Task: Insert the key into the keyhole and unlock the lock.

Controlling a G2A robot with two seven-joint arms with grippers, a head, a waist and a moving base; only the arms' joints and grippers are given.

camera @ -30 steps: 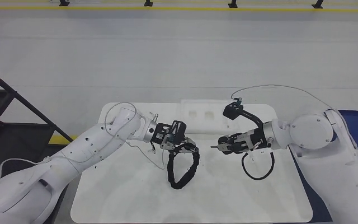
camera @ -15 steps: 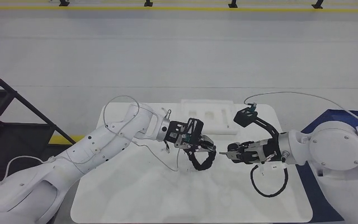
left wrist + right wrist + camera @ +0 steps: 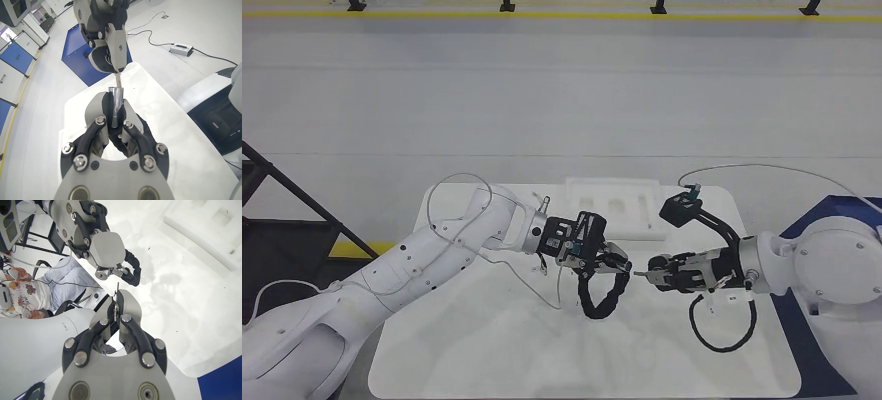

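You are holding the lock (image 3: 115,106) up off the tabletop (image 3: 482,350) with the left end effector (image 3: 612,262), which is clamping the chrome cylinder while the black cable loop (image 3: 600,295) is hanging below it. The right end effector (image 3: 116,296) is pinching the key (image 3: 117,287) by its head, with the blade sticking out toward the keyhole (image 3: 102,275).

Judging by the two wrist views, picking up both parts and bringing them close together is done. The blade is pointing at the cylinder's face and its tip is sitting a short gap away from the opening, off to one side, not yet inside. It is not touching the face. Lining the key up, pushing it in and turning it to unlock are what is remaining, so the task is looking roughly halfway along.
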